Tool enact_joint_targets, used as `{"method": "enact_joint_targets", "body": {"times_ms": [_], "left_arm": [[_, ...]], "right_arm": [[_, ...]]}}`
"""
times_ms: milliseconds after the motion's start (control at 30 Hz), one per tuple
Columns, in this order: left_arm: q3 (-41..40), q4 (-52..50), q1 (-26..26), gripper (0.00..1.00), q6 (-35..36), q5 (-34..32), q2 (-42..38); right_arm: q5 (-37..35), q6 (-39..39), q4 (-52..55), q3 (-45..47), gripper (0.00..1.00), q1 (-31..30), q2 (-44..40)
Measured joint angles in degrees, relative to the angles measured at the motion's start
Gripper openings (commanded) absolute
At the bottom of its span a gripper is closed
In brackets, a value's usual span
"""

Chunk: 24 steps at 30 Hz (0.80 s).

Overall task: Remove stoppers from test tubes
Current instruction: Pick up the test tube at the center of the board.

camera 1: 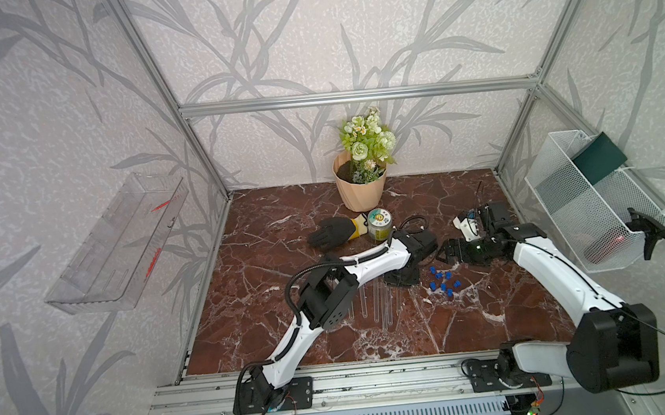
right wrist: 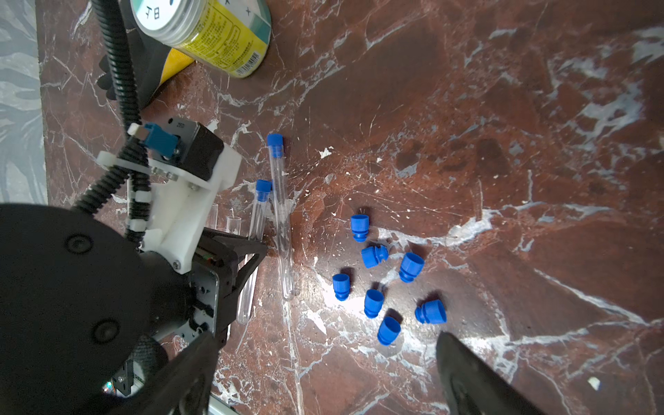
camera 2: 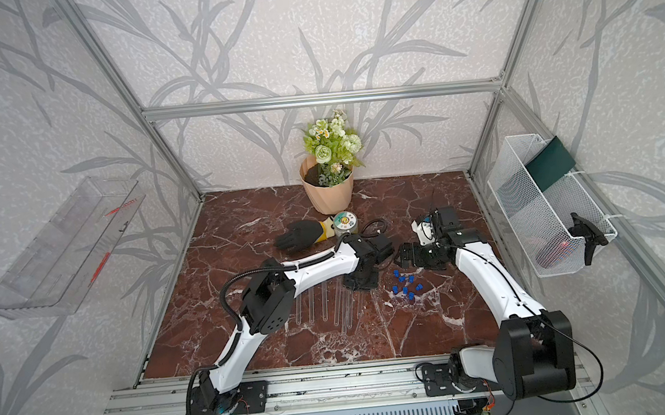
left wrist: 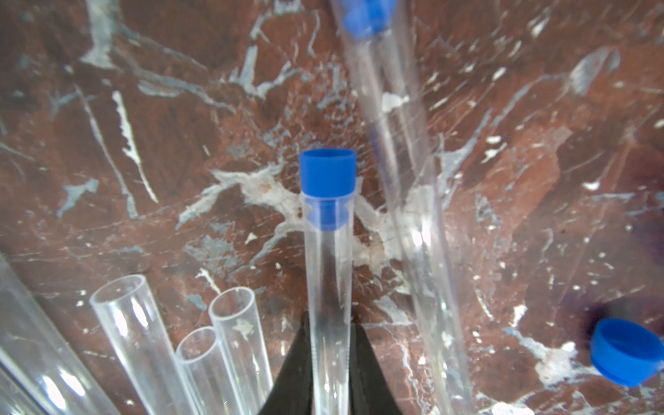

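Left jaws clamped on tube [left wrist: 327, 280], blue stopper [left wrist: 327, 172] in place. Open tubes [left wrist: 231, 323] beside. Right jaws wide, empty, near seven loose stoppers [right wrist: 373, 256] on desk [right wrist: 503, 90].

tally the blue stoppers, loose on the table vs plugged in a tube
loose stoppers: 7
seated stoppers: 2
total: 9
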<state>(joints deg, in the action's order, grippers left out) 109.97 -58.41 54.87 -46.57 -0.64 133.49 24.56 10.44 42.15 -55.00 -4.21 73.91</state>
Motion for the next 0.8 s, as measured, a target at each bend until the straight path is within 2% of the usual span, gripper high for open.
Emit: {"method": "enact_joint_targets", "body": {"times_ms": [233,433,633,800], "left_arm": [[-1.86,1.68,-0.28,0.12,-0.11,0.55,-1.25],[-6.99,5.07,-0.76,0.09,-0.09,0.74,-4.37],[-16.09,9.97,-1.05,0.09,0.11,1.09,-10.99],[-25.22,17.88,-1.01,0.09,0.59,2.29,-19.41]], "right_arm": [[0.09,0.11,0.02,0.0,0.95,0.0,-0.02],[1.22,0.74,-0.17,0.42,0.95,0.0,-0.28],[3.63,2.03,-1.2,2.36,0.95,0.0,-0.9],[8.52,4.07,-4.9,5.68,0.95,0.09,-1.01]]}}
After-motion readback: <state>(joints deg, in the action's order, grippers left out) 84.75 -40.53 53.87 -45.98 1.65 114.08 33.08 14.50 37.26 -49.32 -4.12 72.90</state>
